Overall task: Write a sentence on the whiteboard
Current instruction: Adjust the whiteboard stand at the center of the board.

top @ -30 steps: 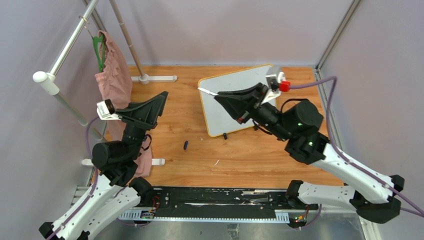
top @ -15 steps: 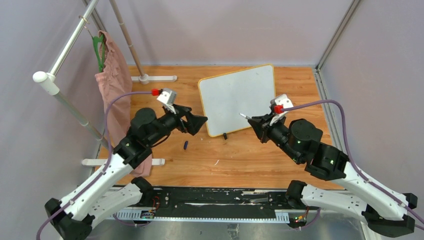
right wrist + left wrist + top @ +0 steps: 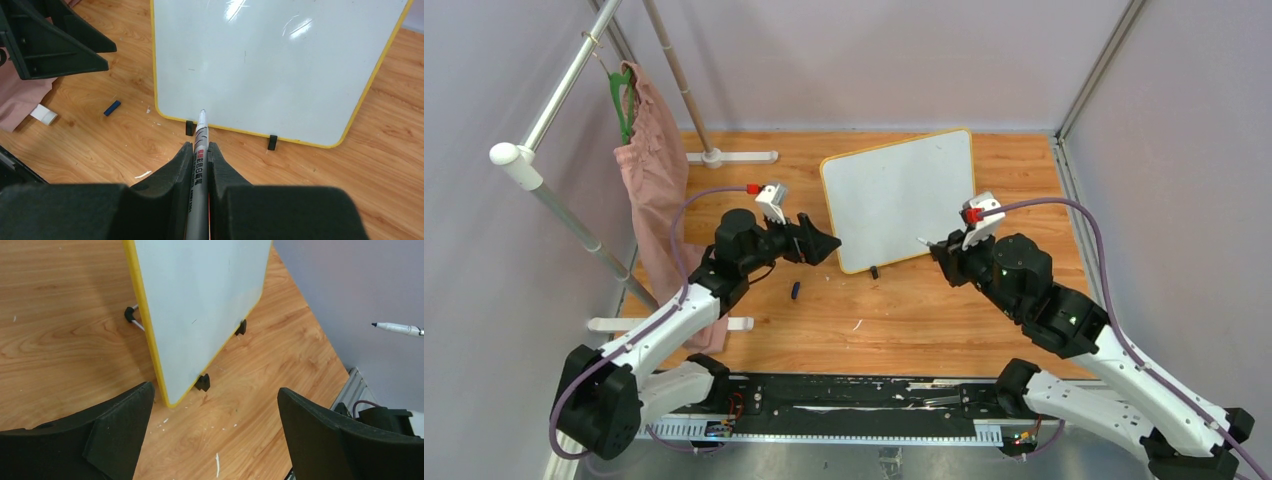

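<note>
Holding marker (image 3: 202,122) in right end effector (image 3: 200,147), tip near blank whiteboard (image 3: 280,60); left end effector (image 3: 215,392) gaping wide by its near-left corner. Next, probably: steadying whiteboard, landing tip.

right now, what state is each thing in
whiteboard: propped on its feet, blank
marker: uncapped, tip off the board
right gripper: shut on the marker
left gripper: open, empty, beside the board
blue cap: off the marker, lying loose
pink cloth: hanging
</note>
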You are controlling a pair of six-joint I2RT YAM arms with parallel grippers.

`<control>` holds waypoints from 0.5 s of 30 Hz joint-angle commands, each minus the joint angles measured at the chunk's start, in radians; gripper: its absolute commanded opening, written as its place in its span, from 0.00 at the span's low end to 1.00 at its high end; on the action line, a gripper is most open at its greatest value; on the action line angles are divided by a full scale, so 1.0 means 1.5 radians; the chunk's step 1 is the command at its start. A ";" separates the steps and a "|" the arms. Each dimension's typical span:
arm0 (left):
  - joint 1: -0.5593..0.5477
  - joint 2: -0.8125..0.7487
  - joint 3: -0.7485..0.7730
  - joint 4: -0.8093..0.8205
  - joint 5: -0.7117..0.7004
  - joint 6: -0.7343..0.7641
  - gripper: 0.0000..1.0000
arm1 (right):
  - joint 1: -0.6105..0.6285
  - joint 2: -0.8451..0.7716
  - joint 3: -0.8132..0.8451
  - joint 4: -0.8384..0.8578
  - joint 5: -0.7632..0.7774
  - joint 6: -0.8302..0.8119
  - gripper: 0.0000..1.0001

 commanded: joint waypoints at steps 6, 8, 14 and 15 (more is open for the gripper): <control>-0.093 0.014 -0.032 0.059 -0.078 -0.007 0.87 | -0.013 -0.031 -0.044 0.027 -0.024 -0.001 0.00; -0.163 0.014 -0.026 0.020 -0.172 0.018 0.87 | -0.013 -0.038 -0.050 0.029 -0.003 0.001 0.00; -0.320 0.063 -0.010 -0.009 -0.454 -0.008 0.85 | -0.013 -0.080 -0.042 -0.004 0.077 0.005 0.00; -0.340 0.079 0.000 -0.015 -0.493 -0.012 0.85 | -0.013 -0.090 -0.038 -0.013 0.093 0.003 0.00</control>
